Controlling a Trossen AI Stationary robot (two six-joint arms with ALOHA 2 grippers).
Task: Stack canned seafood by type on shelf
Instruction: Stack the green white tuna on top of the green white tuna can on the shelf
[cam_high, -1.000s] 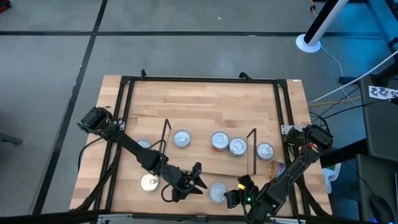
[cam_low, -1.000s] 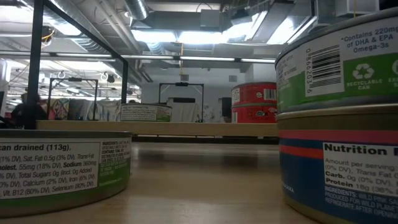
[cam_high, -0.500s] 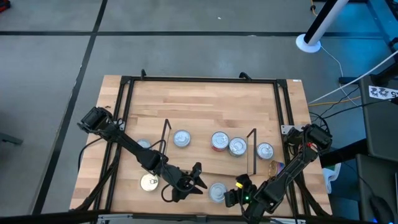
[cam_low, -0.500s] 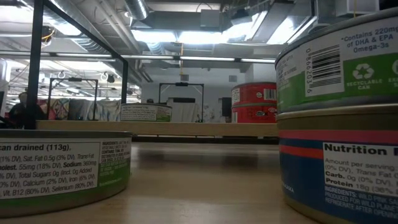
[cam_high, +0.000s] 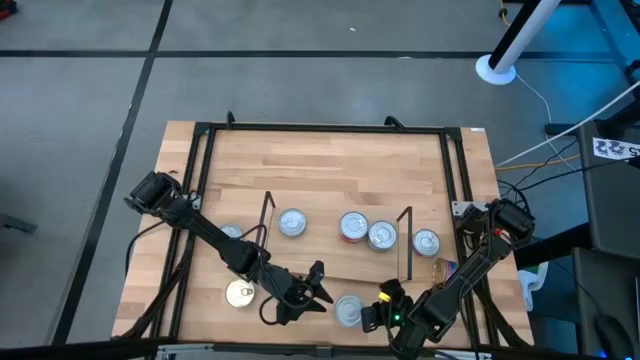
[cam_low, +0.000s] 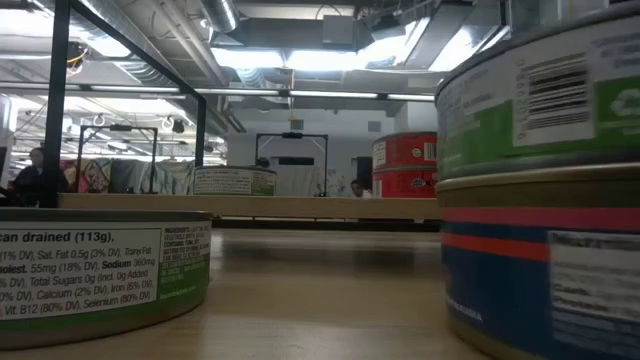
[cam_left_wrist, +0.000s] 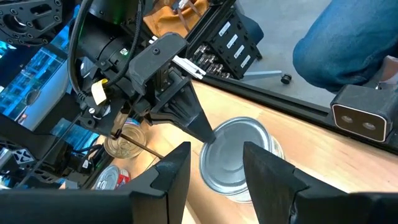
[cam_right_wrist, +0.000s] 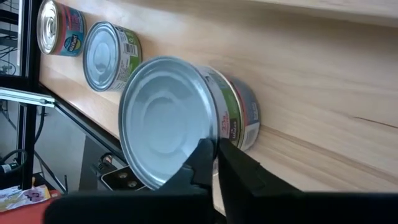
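A stack of two tins (cam_high: 349, 310) stands near the table's near edge: a silver-topped, green-labelled tin (cam_left_wrist: 239, 158) on a blue-and-red one (cam_low: 545, 290). My right gripper (cam_high: 374, 312) is shut at the stack's right side. My left gripper (cam_high: 322, 285) is open and hovers just left of the stack, touching nothing. The shelf (cam_high: 335, 258) carries a silver-topped tin (cam_high: 291, 222), a red stack (cam_high: 353, 227) and another silver-topped tin (cam_high: 382, 236). A gold-topped tin (cam_high: 239, 292) rests on the table. My right gripper touches the upper tin's silver top at its rim (cam_left_wrist: 212, 142) with its shut fingertips (cam_right_wrist: 208, 152). It comes slanting down from the table's right. The stack stays upright on the table.
A silver-topped tin (cam_high: 426, 242) sits right of the shelf's black wire upright (cam_high: 406, 240), and a colourful tin (cam_high: 445, 270) lies under my right arm. Another tin (cam_high: 231, 233) is half hidden by my left arm. A black frame (cam_high: 320, 128) borders the table. A person's leg (cam_left_wrist: 348, 43) is beyond the near edge.
In the low view the two-tin stack has shifted a little toward the table's left and shows blurred. Both arms have barely moved in the high view.
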